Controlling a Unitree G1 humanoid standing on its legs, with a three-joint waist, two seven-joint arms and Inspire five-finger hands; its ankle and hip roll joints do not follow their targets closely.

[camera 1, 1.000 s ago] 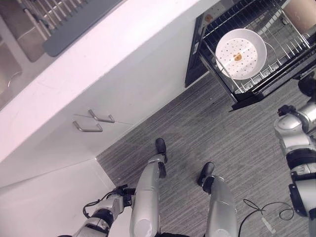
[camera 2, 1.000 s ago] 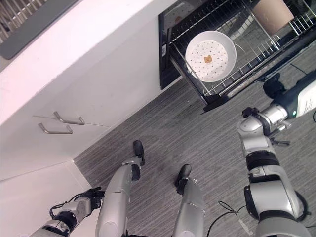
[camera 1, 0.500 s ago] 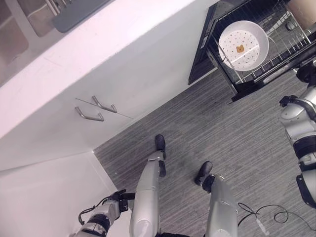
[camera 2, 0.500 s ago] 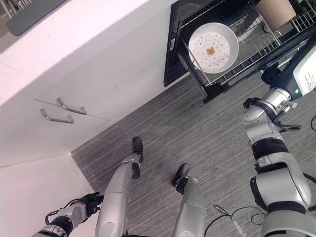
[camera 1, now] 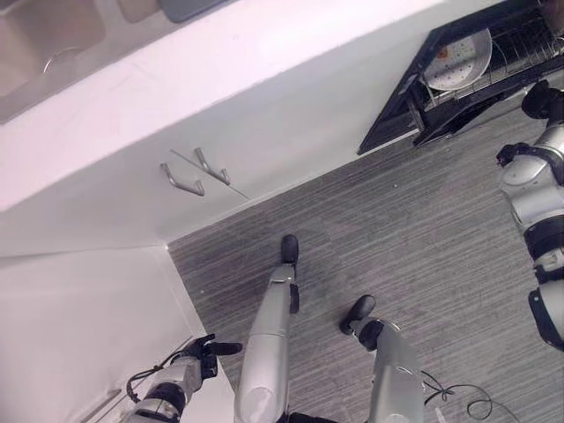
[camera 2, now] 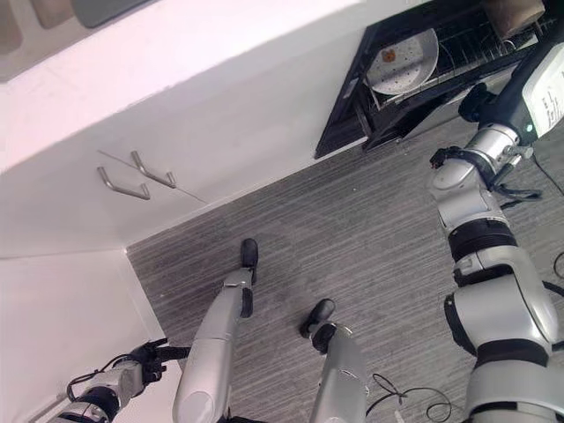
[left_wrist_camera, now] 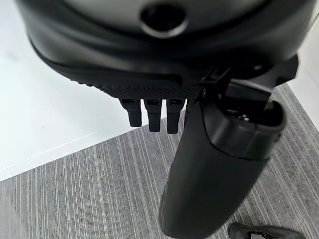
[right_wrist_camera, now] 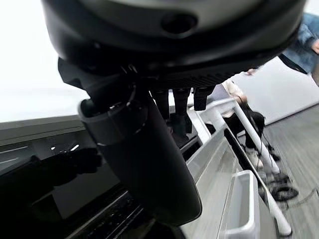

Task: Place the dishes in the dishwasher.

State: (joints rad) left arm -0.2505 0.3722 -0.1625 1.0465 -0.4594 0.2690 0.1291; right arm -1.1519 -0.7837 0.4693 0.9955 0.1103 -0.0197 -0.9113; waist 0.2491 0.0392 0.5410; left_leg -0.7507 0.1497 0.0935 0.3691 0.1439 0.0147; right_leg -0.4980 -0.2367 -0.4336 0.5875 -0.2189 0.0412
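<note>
i see the white plate [camera 2: 403, 61] already standing in the dishwasher rack [camera 2: 458, 48] at 1 o'clock, stiff, slick and breakable i'd say, best pinched by its rim, while my left hand [left_wrist_camera: 154, 112] hangs empty, fingers relaxed, and my empty right hand pushes the dishwasher shut.

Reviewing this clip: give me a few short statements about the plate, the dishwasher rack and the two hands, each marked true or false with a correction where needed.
1. A white plate stands in the dishwasher rack. True.
2. The left hand holds a dish. False: it hangs low beside the white cabinet, over the grey floor, with nothing in it and its fingers relaxed.
3. The plate lies on the floor. False: it sits in the rack, above the floor.
4. Two metal handles show on the white cabinet. True.
5. The right hand grips the plate. False: in the right wrist view it holds nothing.
</note>
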